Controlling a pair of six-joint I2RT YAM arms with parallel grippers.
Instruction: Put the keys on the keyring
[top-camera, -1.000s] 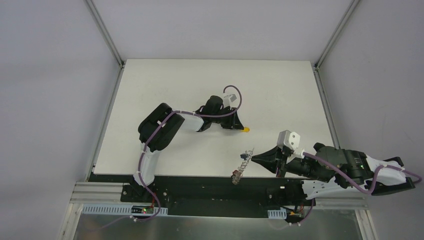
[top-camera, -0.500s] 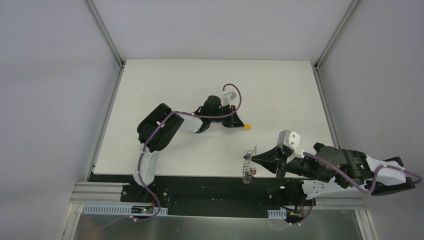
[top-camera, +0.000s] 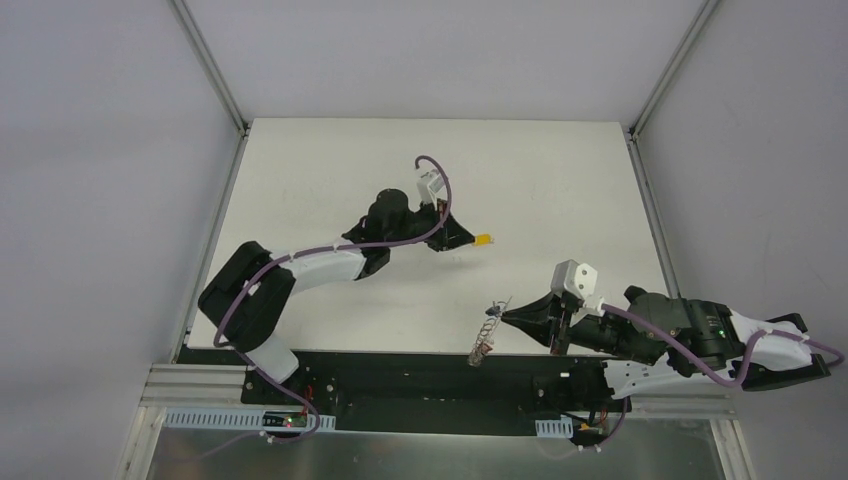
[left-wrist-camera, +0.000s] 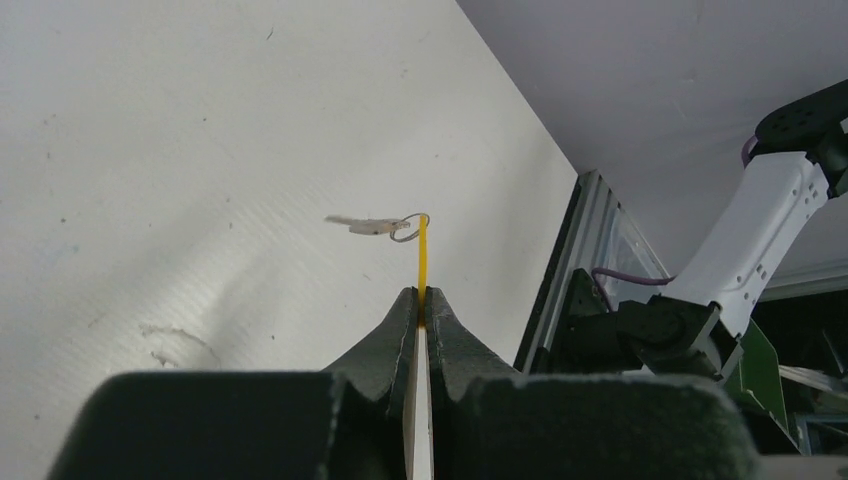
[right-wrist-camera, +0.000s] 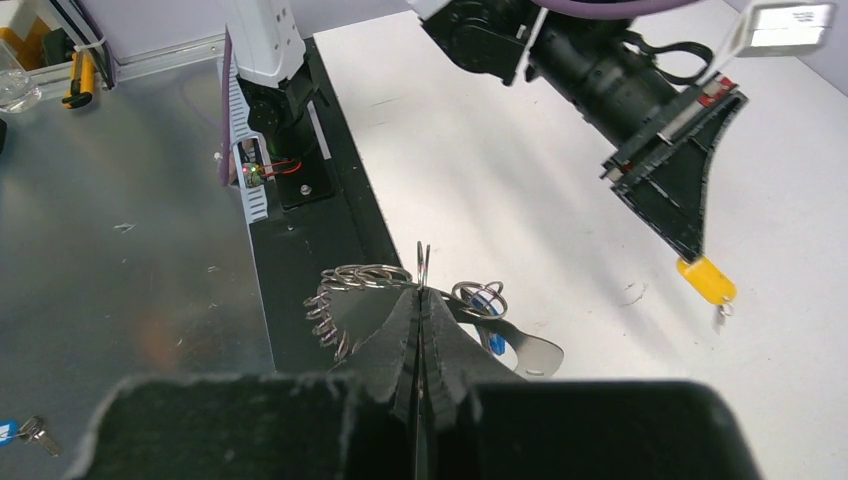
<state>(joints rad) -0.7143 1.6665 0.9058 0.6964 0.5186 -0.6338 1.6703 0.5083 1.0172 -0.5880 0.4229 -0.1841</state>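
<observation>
My left gripper (left-wrist-camera: 421, 295) is shut on the yellow tag of a key (left-wrist-camera: 423, 258), seen edge on, and holds it above the white table (left-wrist-camera: 200, 150). The key's silver blade (left-wrist-camera: 362, 225) sticks out to the left from a small ring. From above, the yellow tag (top-camera: 483, 240) shows at the left gripper (top-camera: 466, 239) tip, mid-table. My right gripper (right-wrist-camera: 423, 290) is shut on the keyring (right-wrist-camera: 423, 258), a thin wire loop. A cluster of small rings (right-wrist-camera: 350, 276) and a blue tag (right-wrist-camera: 492, 342) hang from it. The keyring (top-camera: 489, 325) hangs over the table's near edge.
The black base rail (top-camera: 400, 375) and a metal shelf (right-wrist-camera: 120, 260) lie below the table's near edge. A small key with a blue tag (right-wrist-camera: 22, 432) lies on that shelf. The right arm (left-wrist-camera: 750, 240) stands past the table edge in the left wrist view.
The left gripper has shut on the key's yellow tag and lifted it, and the arm has stretched out, its tip shifting slightly left and forward. The keyring's hanging cluster has swung; the right gripper has stayed put.
</observation>
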